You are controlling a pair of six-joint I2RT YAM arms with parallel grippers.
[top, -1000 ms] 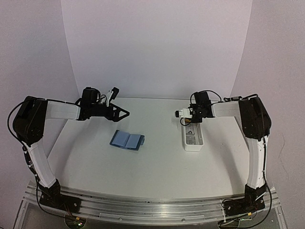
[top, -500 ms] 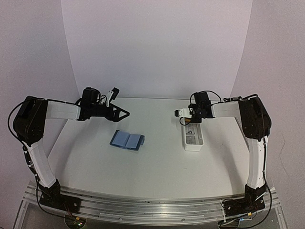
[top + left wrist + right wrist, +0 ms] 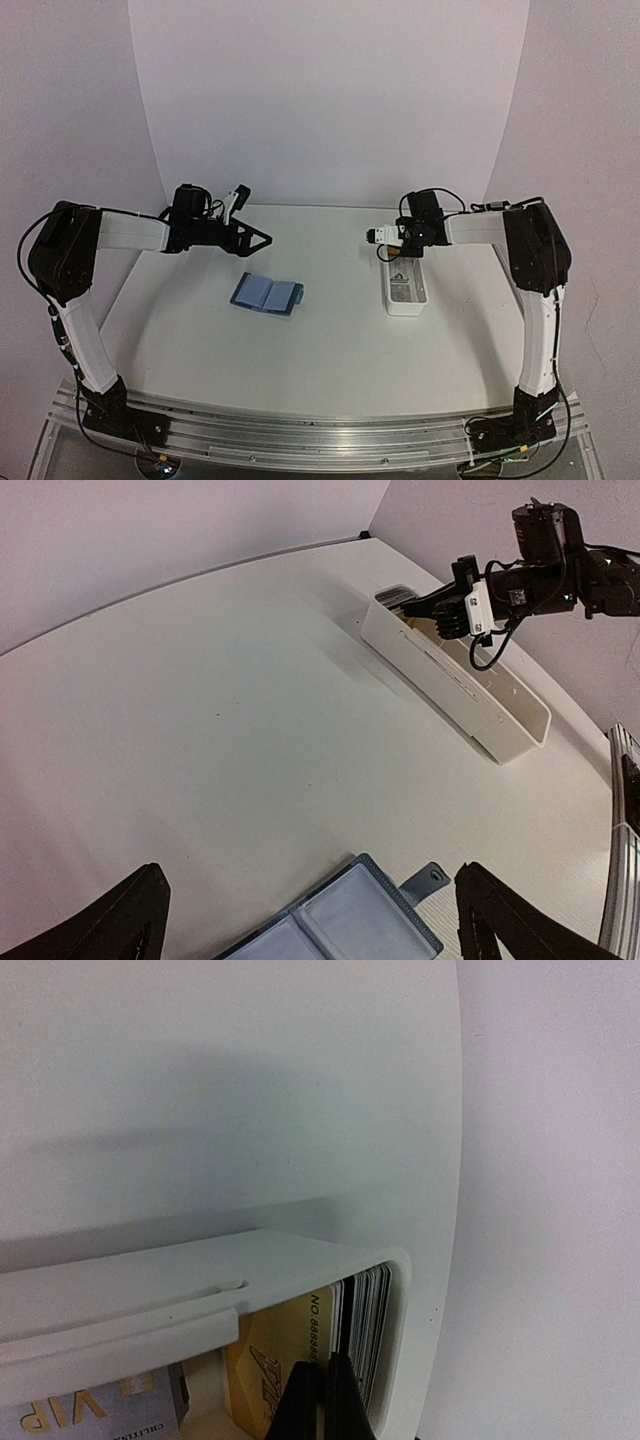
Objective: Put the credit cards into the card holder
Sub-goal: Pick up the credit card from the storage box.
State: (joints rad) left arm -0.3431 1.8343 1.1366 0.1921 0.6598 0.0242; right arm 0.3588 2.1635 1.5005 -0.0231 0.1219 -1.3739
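The blue card holder [image 3: 267, 293] lies open and flat on the table, its snap tab [image 3: 428, 878] pointing right. My left gripper [image 3: 262, 238] hovers open just beyond it, and in the left wrist view its fingers straddle the card holder [image 3: 340, 925]. The credit cards stand on edge at the far end of a white tray [image 3: 405, 300]. My right gripper [image 3: 322, 1368] reaches down into that end, shut on the top edge of the gold credit card [image 3: 275, 1360], with a stack of pale and dark cards [image 3: 365, 1325] right behind it.
Another card printed "VIP" [image 3: 80, 1410] lies lower in the tray [image 3: 150, 1300]. The long tray [image 3: 480, 695] runs along the right part of the table, well clear of the right wall. A flat pale wall closes off the far side.
The right gripper's jaws have closed on the gold card at the tray's far end. The left arm and the card holder have not moved.
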